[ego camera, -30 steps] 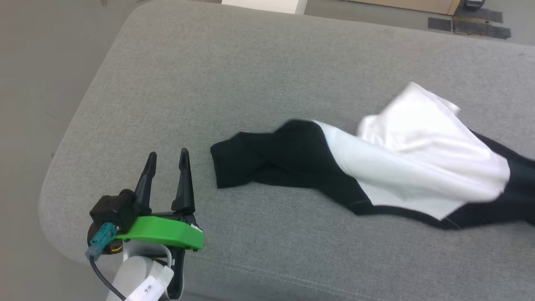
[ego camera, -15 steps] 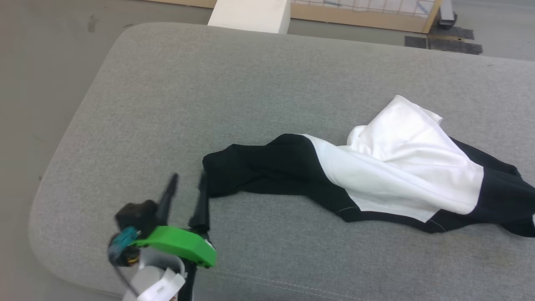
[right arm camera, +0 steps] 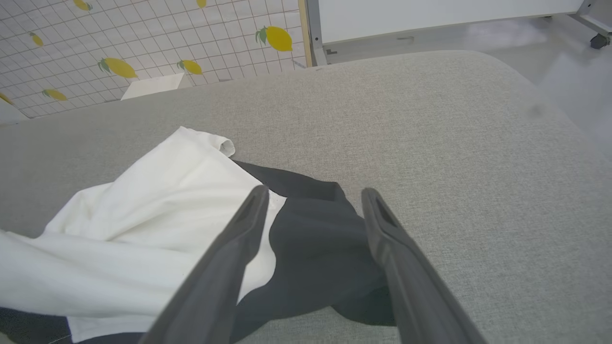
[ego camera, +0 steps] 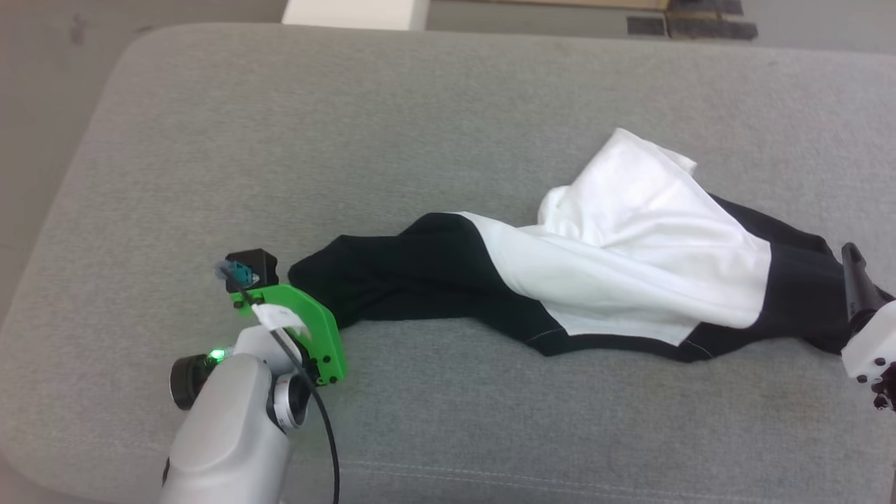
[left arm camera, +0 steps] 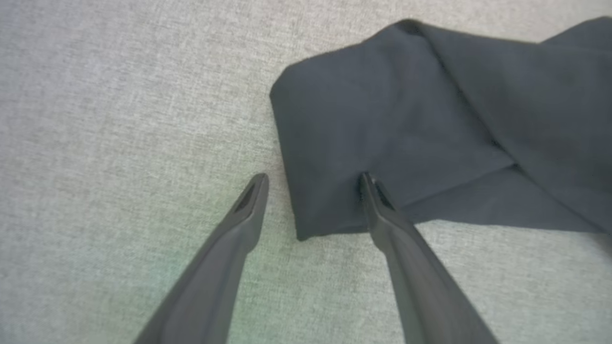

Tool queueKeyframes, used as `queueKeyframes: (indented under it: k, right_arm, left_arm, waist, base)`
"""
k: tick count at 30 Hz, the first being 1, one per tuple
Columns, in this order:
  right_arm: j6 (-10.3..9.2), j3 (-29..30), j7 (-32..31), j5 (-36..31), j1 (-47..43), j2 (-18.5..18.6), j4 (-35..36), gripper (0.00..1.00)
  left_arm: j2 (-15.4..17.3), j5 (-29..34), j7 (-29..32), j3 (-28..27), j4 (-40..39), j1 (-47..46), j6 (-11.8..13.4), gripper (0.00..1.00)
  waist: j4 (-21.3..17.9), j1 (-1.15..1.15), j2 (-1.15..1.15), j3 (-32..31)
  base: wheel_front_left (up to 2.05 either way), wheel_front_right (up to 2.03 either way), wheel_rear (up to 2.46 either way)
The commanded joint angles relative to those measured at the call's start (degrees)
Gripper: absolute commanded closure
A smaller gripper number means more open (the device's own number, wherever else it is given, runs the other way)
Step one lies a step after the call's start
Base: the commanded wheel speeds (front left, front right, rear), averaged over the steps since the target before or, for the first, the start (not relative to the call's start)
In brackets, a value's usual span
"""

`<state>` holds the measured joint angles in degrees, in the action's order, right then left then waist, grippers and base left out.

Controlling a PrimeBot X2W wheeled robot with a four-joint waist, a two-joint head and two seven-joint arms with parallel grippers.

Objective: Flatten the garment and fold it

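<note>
Crumpled garment (ego camera: 630,280) across frame centre on grey cushion (ego camera: 210,140); left tool (left arm camera: 313,179) at lower left and right tool (right arm camera: 313,191) at right edge, both spread wide, empty.

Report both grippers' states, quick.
Left gripper: open, straddling the garment's black edge, gripping nothing.
Right gripper: open, over the garment's other black end, holding nothing.

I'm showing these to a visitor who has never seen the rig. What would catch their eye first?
The crumpled black-and-white garment, lying stretched out across the grey cushion. Next, the open left gripper straddling the edge of its black left end, and the open right gripper poised over its black right end.
</note>
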<state>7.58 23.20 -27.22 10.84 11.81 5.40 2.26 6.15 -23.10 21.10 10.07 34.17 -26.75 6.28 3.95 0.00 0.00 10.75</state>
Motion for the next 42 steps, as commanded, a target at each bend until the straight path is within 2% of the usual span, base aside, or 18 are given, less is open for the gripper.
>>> queueKeyframes:
  k: [1,2,3,4,5,9,17,20,23,24,25,26,30,32,37,42]
  right_arm:
    - [-0.09,-0.23,0.00,0.42,0.81,-0.08,0.35,0.00]
    - [-0.09,-0.25,0.11,0.51,0.82,-0.14,0.38,0.00]
    - [-0.09,-0.19,0.20,0.56,0.87,-0.18,0.31,0.00]
    - [-0.09,0.00,0.33,0.58,0.97,-0.20,0.17,0.00]
    - [-0.09,0.25,0.57,0.55,0.95,-0.26,0.03,0.00]
    - [-0.09,0.82,1.22,0.33,0.70,-0.55,-0.55,0.00]
    - [-0.09,0.49,2.00,-0.11,0.79,-0.82,-1.76,0.00]
    - [-0.09,0.34,2.43,-0.14,0.68,-0.94,-2.20,0.00]
    - [-0.09,0.20,2.54,-0.09,0.37,-1.06,-2.54,0.00]
    - [-0.09,0.10,2.51,-0.10,0.30,-1.05,-2.63,0.00]
    - [-0.09,0.04,2.52,-0.13,0.19,-1.05,-2.64,0.00]
    - [-0.09,-0.02,2.49,-0.12,0.06,-1.03,-2.56,0.00]
    - [-0.09,-1.33,2.18,0.04,-0.49,-0.62,-2.47,0.00]
    - [-0.09,-2.54,2.04,0.16,-0.78,-0.52,-2.38,0.00]
    - [-0.09,-7.08,0.95,0.95,-0.44,-0.83,-2.29,0.00]
    - [-0.09,-13.27,-2.29,-0.84,4.22,1.05,-5.80,0.00]
  left_arm:
    - [0.26,0.04,1.17,0.48,1.26,-0.79,-0.41,0.00]
    - [0.18,-0.40,1.82,0.80,2.09,-1.06,-1.35,0.25]
    - [0.08,-0.77,1.96,0.94,2.59,-1.21,-2.05,0.73]
    - [-0.08,-1.43,2.20,1.00,3.14,-1.35,-2.98,1.00]
    - [-0.09,-1.76,1.40,0.97,3.15,-1.81,-3.78,1.00]
    - [2.11,-1.56,-4.47,-0.93,1.74,-6.08,-4.11,1.00]
    - [11.24,0.41,-16.39,-6.41,-5.12,-17.01,-3.64,1.00]
    - [13.13,0.32,-17.58,-7.89,-5.55,-16.03,-2.96,1.00]
    - [12.99,0.11,-16.82,-8.03,-3.71,-11.84,-1.87,1.00]
    - [12.38,-0.70,-16.91,-8.70,-3.00,-10.79,-1.33,0.76]
    - [11.95,-1.19,-17.28,-9.27,-2.18,-9.68,-0.67,0.22]
    - [11.50,-1.72,-17.29,-9.61,-1.49,-8.95,-0.37,0.00]
    - [10.89,-3.28,-18.45,-10.74,0.02,-6.62,-0.42,0.00]
    - [10.63,-4.19,-21.86,-12.17,-1.29,-5.24,-0.49,0.00]
    - [8.50,-4.47,-33.36,-14.61,-8.81,3.29,-0.61,0.00]
    - [5.06,0.96,-35.99,-11.97,-19.22,12.14,-1.28,0.00]
  waist:
    - [-1.94,0.00,0.00,1.86]
    - [-2.23,0.00,0.00,2.12]
    - [-2.38,0.00,0.00,2.29]
    - [-2.50,0.00,0.00,2.57]
    - [-2.49,0.00,0.00,2.77]
    - [-2.09,0.00,0.00,3.37]
    - [-2.03,0.00,0.00,4.04]
    - [-2.07,0.00,0.00,4.01]
    - [-1.58,0.00,0.00,4.07]
    - [-1.38,0.00,0.00,4.05]
    - [-1.09,0.00,0.00,3.92]
    - [-0.79,0.00,0.00,3.85]
    - [-0.01,0.00,0.00,2.96]
    - [0.19,0.00,0.00,2.30]
    - [0.30,0.00,0.00,0.87]
    - [1.69,0.00,0.00,1.27]
  base:
    - [0.00,0.00,0.00]
    - [0.00,0.00,0.00]
    - [0.00,0.00,0.00]
    - [0.00,0.00,0.00]
    - [0.00,0.00,0.00]
    - [0.00,0.00,0.00]
    - [0.00,0.00,0.00]
    - [0.00,0.00,0.00]
    - [0.00,0.00,0.00]
    - [0.00,0.00,0.00]
    - [0.00,0.00,0.00]
    - [0.00,0.00,0.00]
    - [0.00,0.00,0.00]
    - [0.00,0.00,0.00]
    - [0.00,0.00,0.00]
    - [0.00,0.00,0.00]
